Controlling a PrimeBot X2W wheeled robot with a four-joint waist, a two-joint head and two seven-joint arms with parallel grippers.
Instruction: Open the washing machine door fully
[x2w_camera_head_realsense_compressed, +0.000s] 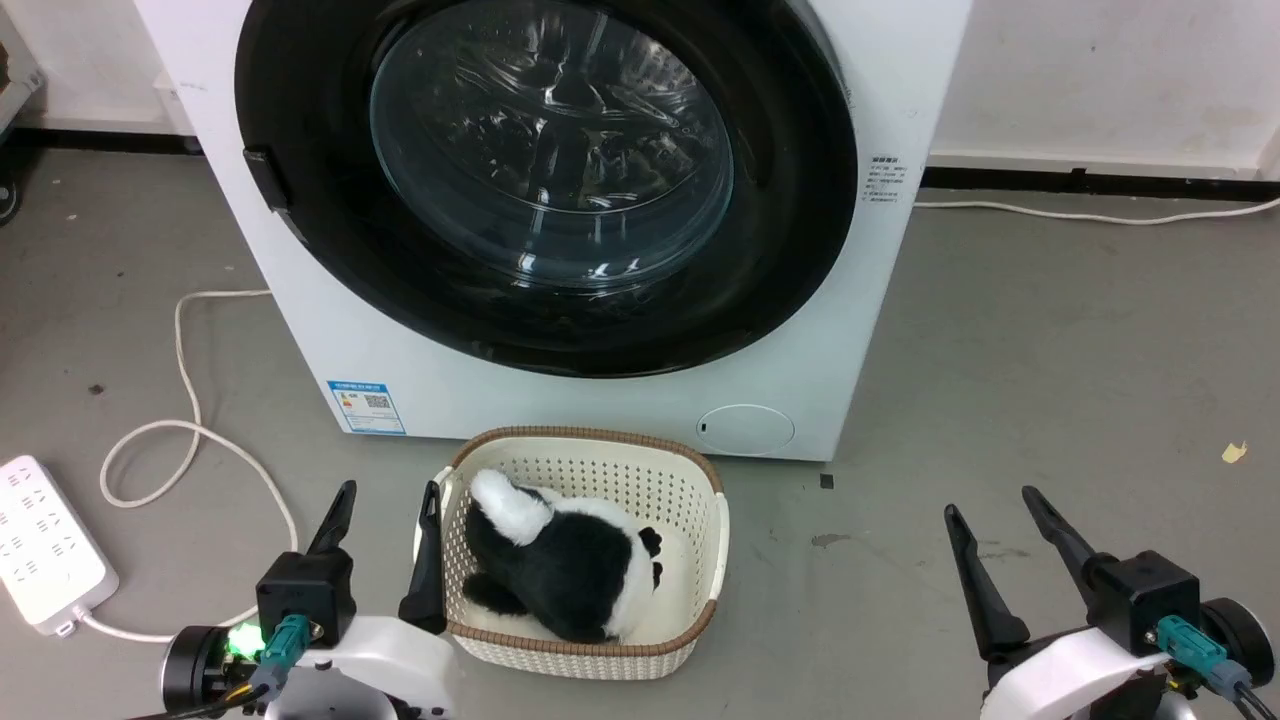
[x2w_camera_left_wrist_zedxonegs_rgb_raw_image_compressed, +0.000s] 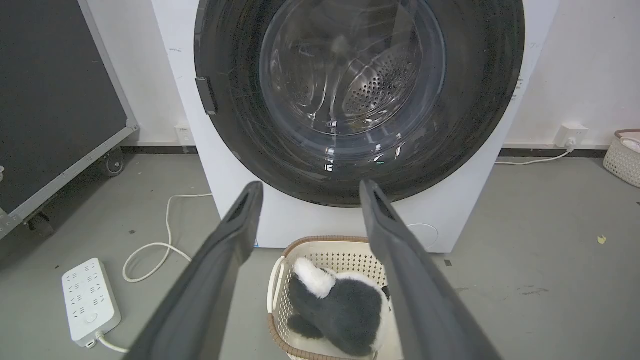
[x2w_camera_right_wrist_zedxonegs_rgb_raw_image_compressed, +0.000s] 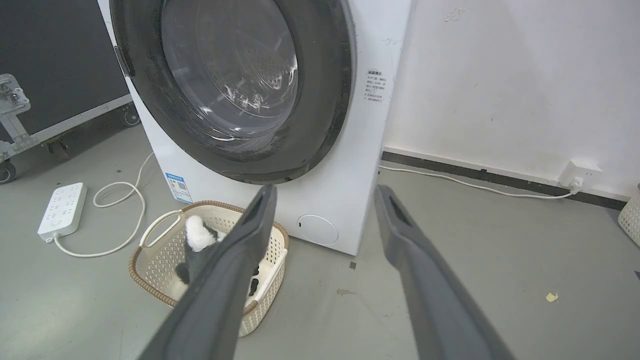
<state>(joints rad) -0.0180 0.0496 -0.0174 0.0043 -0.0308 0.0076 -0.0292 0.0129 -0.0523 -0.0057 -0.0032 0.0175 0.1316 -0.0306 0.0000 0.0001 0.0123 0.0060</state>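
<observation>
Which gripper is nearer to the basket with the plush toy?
Left. The left gripper sits at the left rim of the basket; the right gripper is well off to its right, apart from it.

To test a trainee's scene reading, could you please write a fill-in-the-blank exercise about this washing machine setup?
1. The washing machine door is fully ____ on the washing machine.
2. The left gripper and the right gripper both stand ____, holding nothing.
3. The plush toy in the basket is black and ____.
4. The power strip lies on the floor on the robot's ____ side.
Missing words: closed; open; white; left.
</observation>
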